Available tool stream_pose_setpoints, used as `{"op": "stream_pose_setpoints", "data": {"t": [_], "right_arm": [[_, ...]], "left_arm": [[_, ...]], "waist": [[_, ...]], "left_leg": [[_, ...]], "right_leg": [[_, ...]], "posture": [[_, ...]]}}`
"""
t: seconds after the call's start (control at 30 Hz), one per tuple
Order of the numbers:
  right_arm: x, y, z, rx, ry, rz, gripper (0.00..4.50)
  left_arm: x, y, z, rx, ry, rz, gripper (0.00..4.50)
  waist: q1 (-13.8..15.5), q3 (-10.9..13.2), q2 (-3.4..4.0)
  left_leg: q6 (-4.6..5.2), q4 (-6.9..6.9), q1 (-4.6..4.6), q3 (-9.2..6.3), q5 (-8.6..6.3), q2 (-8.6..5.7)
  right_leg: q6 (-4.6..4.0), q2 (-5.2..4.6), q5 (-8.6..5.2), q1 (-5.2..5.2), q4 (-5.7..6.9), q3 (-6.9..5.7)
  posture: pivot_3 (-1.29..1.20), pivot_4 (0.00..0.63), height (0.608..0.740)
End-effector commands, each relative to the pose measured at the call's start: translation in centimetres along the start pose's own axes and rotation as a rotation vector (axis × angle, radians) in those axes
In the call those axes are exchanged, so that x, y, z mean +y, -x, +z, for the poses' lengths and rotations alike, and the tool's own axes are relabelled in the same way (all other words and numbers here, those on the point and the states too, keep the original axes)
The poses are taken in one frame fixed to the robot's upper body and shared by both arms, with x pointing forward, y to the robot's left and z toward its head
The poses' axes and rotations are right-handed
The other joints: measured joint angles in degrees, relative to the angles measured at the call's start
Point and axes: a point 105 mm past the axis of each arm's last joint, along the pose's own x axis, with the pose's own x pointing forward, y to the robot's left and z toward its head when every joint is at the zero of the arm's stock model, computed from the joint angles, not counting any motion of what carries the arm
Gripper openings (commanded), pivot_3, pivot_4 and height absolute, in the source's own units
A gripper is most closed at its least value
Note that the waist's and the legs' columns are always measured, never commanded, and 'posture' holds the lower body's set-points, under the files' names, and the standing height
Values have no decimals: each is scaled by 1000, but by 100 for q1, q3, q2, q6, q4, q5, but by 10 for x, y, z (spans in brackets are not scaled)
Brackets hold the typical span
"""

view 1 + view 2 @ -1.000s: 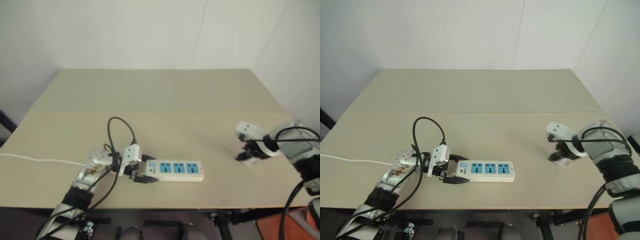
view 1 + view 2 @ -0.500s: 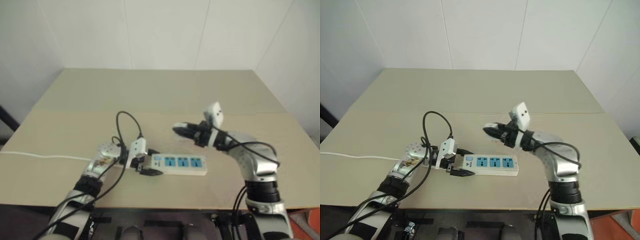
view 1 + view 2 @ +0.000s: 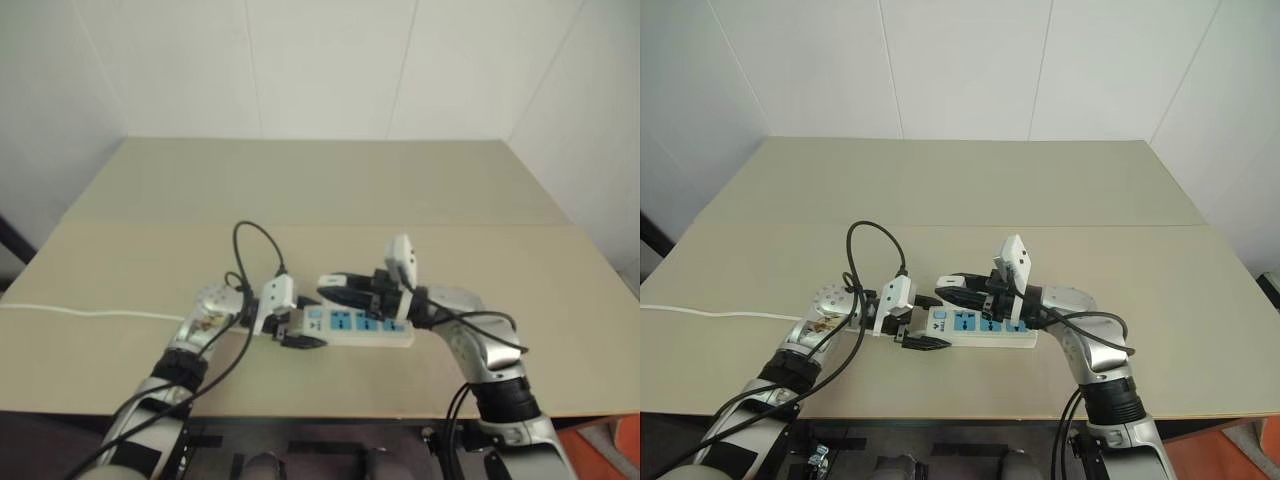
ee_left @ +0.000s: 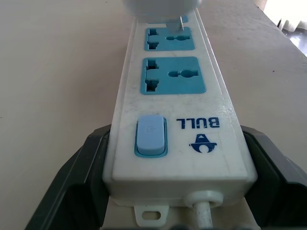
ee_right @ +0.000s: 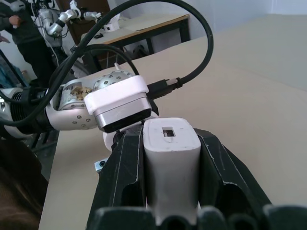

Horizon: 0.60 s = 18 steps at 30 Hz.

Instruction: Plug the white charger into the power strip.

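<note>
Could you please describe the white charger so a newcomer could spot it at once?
On the tan table, find the power strip near the front edge. Just above it, the right gripper clamps the white charger: a small plain cube, without the strip's blue sockets.

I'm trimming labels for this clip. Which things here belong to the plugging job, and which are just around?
Job:
- white charger, held in the right gripper
- power strip, switch end held in the left gripper

Just around:
- table
- thin white cord
- background desk and a person
</note>
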Motion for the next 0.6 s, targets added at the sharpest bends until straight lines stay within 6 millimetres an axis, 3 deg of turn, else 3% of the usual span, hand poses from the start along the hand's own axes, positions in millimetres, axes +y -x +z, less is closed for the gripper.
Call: {"op": "stream_pose_setpoints", "data": {"t": [0.03,0.6], "right_arm": [[1,-3,3,-30,66,19,1113],[1,-2,-13,-55,129,58,1113]], "left_arm": [[-4,1,-7,23,27,-34,3305],[-7,10,-10,34,37,-53,3305]], "waist": [[-4,0,0],[-27,0,0]], "left_leg": [[0,0,0,0,0,0],[0,-2,2,0,0,4]], "right_leg": [[0,0,0,0,0,0],[0,4,0,-3,0,1]], "posture": [[0,150,740],[0,150,740]]}}
